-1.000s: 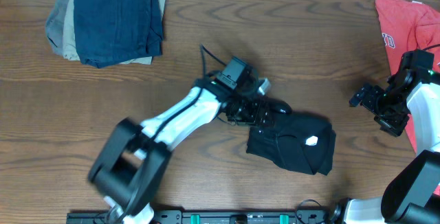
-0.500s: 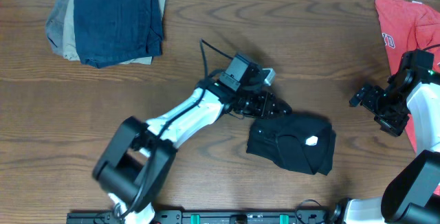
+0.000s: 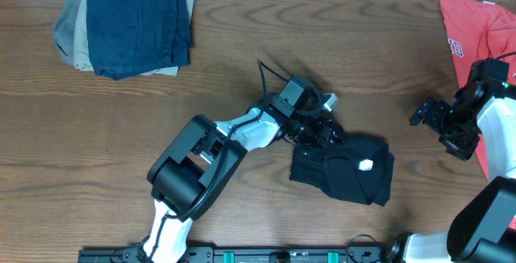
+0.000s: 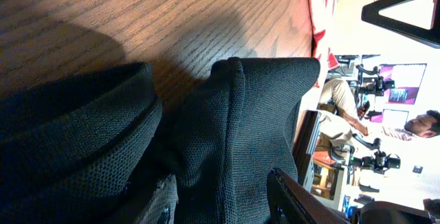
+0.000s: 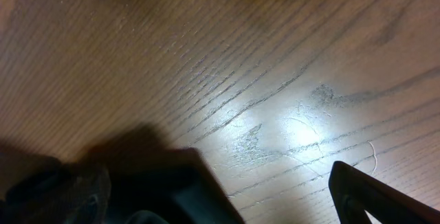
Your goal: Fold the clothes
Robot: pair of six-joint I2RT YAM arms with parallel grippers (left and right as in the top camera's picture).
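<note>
- black t-shirt (image 3: 343, 173) lies on the counter (image 3: 242, 77) right of centre, already bundled into a small squarish pack, white logo (image 3: 365, 165) facing up.
- left hand (image 3: 329, 131) sits at the pack's upper-left edge, low to the wood. wrist view shows fingers (image 4: 302, 200) partway apart with a thick fold of black cloth between them. cannot tell if it's pinched or just lying in the gap.
- right hand (image 3: 431, 127) hovers well apart to the right, near the red shirt (image 3: 472, 29), spread wide, nothing in it.
- step looks like tidying the last edge of the pack; task seems near done.
- to do it well: take only the top layers of that edge, keep low and move slow so the thin cloth doesn't drag the whole pack. lay the edge flat and square, then let go straight up.
- risk: soft fabric snags on a finger and undoes the fold.
- folded stack (image 3: 129, 25) at the far-left corner isn't involved.
</note>
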